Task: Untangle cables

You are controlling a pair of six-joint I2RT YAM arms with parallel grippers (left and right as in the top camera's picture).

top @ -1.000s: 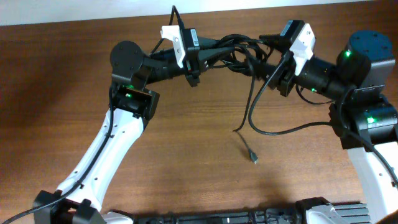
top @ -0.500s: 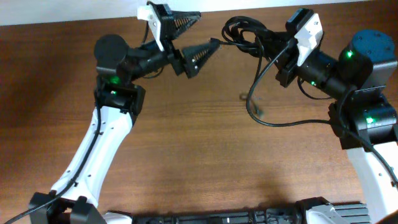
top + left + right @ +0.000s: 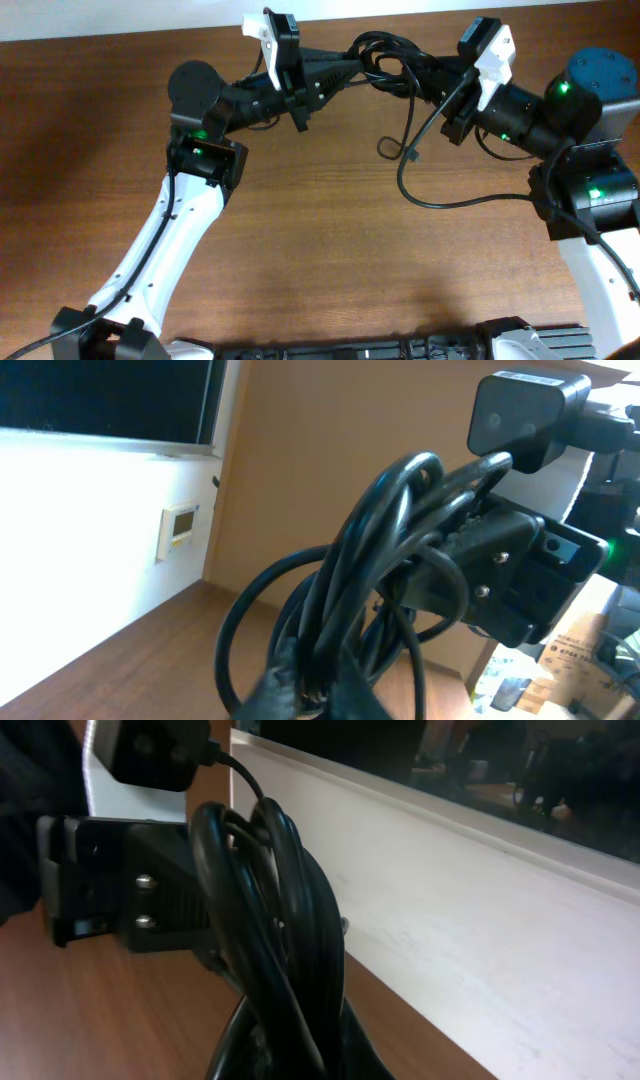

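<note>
**Left gripper** (image 3: 348, 68): the jaws are closed together and clamped on the cables (image 3: 385, 62) at the left end of the bundle. In the left wrist view the fingers (image 3: 285, 690) pinch several looped strands at the bottom edge. The strands rise from there in a tight arc toward the opposing gripper body.

**Right gripper** (image 3: 432, 78): the jaws are likewise closed, gripping the same bundle from its right end. In the right wrist view the strands stand upright out of the grip, packed side by side.

**Cables:** the knotted bundle spans the short gap between the two grippers, near the far edge of the wooden table (image 3: 300, 230). The right gripper's own camera cable sweeps in a wide loop toward the right arm's base. A short end with a small connector (image 3: 392, 150) curls just left of that cable.
</note>
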